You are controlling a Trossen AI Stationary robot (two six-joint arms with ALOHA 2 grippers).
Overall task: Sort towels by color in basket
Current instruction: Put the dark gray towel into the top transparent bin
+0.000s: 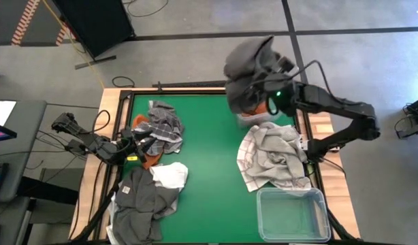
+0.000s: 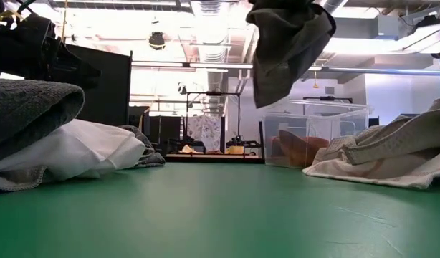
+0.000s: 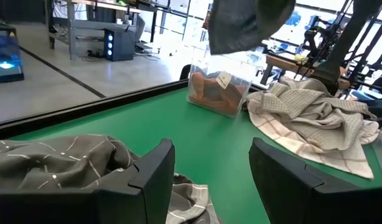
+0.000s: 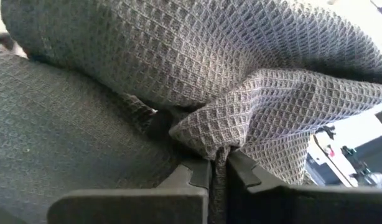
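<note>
We see the right gripper (image 4: 217, 167) clenched on a fold of the dark grey towel (image 1: 248, 64), which hangs straight down, long axis vertical, above the far clear bin (image 2: 313, 132). That bin sits directly below the fingers and already holds 1 rust orange towel (image 2: 300, 149). We judge a release comes next. The left gripper (image 3: 209, 180) waits at the left table edge, fingers apart and empty, above the grey plaid towel (image 1: 161, 126). Count on the table: 1 more dark grey towel (image 1: 142, 201), 1 white towel (image 1: 171, 175), 2 grid-lined towels (image 1: 270, 158), 2 bins, including the near bin (image 1: 293, 214).
</note>
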